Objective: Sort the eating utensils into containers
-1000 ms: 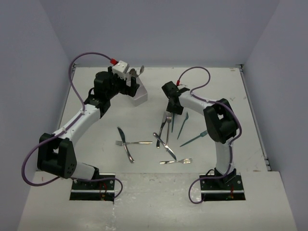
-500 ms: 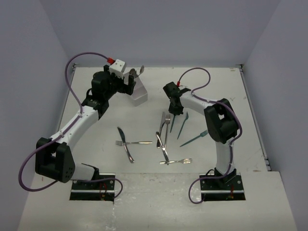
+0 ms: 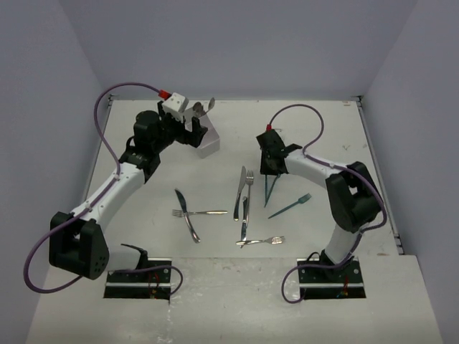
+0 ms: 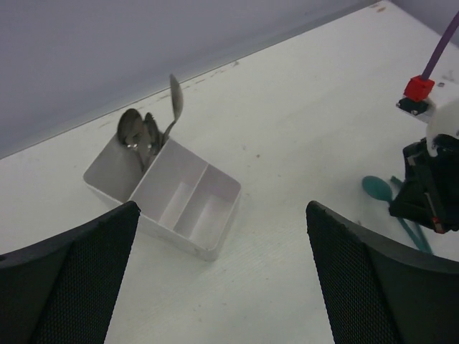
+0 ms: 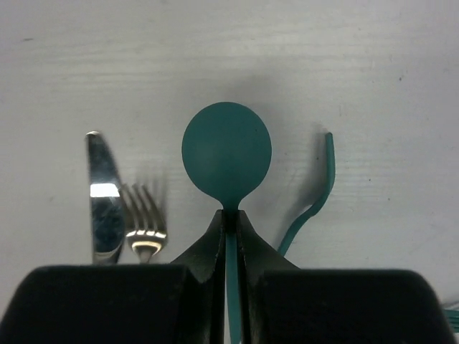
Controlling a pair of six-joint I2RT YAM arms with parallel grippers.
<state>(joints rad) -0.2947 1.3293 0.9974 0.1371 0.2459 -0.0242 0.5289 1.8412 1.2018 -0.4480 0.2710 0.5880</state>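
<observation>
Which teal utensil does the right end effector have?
The teal spoon, its neck pinched in the right end effector; the teal fork lies loose nearby.

On my feed I see a white table (image 3: pixel 237 122) with a faint streaky grain and a few dark specks. It is boxed in by a plain grey-blue back wall (image 3: pixel 237 50), a left wall (image 3: pixel 43 107) and a right wall (image 3: pixel 423 107). A separate pale board (image 3: pixel 229 308) runs along its near edge, meeting it at a seam.
</observation>
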